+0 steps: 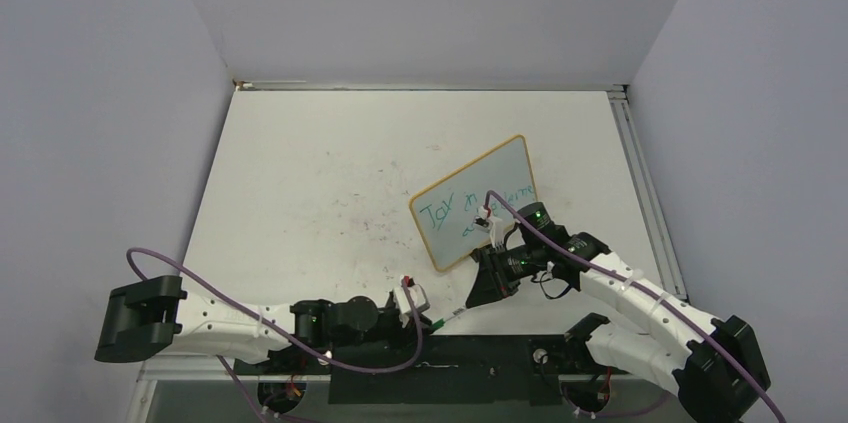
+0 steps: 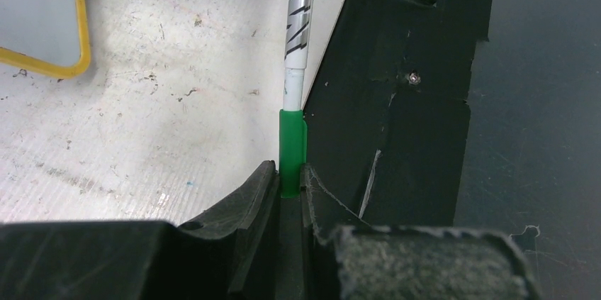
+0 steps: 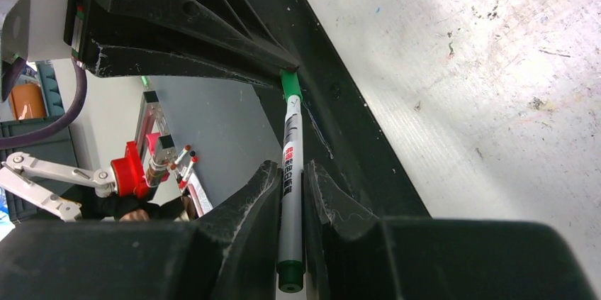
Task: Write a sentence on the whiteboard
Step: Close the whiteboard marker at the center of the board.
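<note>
- 1 whiteboard (image 1: 505,168), 1 marker (image 1: 455,315), 1 green cap (image 2: 292,147), 2 arms, 2 pincers, 2 lines of writing.
- The whiteboard sits on the tabletop (image 1: 320,183), right of the middle, approx halfway btw the back edge & the arms. It is white w/ a thin yellow rim.
- Its long side runs low-left to up-right in the top view, so it sits crooked to the tabletop edges.
- The sentence (image 1: 445,213) is teal-green, in 2 lines that go along the board's long side. The first word looks like "Joy". The rest is too small to read, & the right arm (image 1: 640,308) w/ its purple cable covers part of it.
- The green cap has one end of the marker inside it, & the white barrel sticks out of it.
- The left pincer (image 2: 287,176) is squeezed tight on the green cap, 1 finger each side.
- The right pincer (image 3: 290,176) is squeezed tight on the marker's white barrel, near the far end, which has a small green plug.
- Both pincers hold the marker at once. It stretches btw them by the near edge of the tabletop, in front of the board & apart from it.
- The marker's long axis runs low-left to up-right in the top view. The cap end points to the left pincer, the plug end to the right pincer.
- The left arm (image 1: 230,323) lies low along the near edge. The right arm bends in from the right corner.
</note>
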Robot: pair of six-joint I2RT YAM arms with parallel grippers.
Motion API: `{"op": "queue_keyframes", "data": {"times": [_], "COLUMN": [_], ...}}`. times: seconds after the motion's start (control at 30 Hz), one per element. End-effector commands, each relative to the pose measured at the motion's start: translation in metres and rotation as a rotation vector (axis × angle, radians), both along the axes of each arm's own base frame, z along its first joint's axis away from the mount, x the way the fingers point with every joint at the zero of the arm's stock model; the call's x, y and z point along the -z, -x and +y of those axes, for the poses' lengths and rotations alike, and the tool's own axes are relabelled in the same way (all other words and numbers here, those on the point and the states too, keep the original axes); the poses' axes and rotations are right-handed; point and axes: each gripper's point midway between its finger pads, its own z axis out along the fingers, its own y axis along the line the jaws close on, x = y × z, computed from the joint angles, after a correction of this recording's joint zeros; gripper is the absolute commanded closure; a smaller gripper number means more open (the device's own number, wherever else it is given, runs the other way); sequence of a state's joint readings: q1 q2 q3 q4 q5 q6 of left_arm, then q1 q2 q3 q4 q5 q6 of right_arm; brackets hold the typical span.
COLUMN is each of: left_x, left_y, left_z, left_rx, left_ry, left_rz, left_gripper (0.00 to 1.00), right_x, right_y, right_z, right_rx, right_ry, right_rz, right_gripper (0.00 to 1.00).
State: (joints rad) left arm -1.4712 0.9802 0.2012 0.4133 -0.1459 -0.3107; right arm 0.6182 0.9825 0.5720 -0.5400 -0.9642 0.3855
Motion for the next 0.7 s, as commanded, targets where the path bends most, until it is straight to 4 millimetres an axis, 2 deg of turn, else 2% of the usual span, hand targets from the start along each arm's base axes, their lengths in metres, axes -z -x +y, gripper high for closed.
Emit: {"op": "queue_keyframes", "data": {"times": [0.0, 0.17, 0.43, 0.67], "left_x": [-0.029, -0.029, -0.043, -0.036], "left_y": [-0.002, -0.005, -0.019, -0.034], "left_z": [-0.016, -0.018, -0.03, -0.047], "left_rx": [0.011, -0.008, -0.054, -0.063], "left_ry": [0.079, 0.087, 0.134, 0.137], "left_rz": [-0.038, -0.035, -0.086, -0.094], "left_gripper": [1.0, 1.0, 1.0, 1.0], "right_x": [-0.004, -0.009, -0.006, -0.002], "right_y": [0.001, 0.001, -0.002, -0.01], "right_z": [0.004, 0.006, 0.014, 0.025], "right_rx": [-0.019, -0.022, -0.013, 0.001], "right_ry": [-0.024, -0.038, 0.001, 0.122], "right_rz": [-0.015, -0.017, -0.062, -0.157], "right_gripper": [0.95, 0.95, 0.95, 0.95]}}
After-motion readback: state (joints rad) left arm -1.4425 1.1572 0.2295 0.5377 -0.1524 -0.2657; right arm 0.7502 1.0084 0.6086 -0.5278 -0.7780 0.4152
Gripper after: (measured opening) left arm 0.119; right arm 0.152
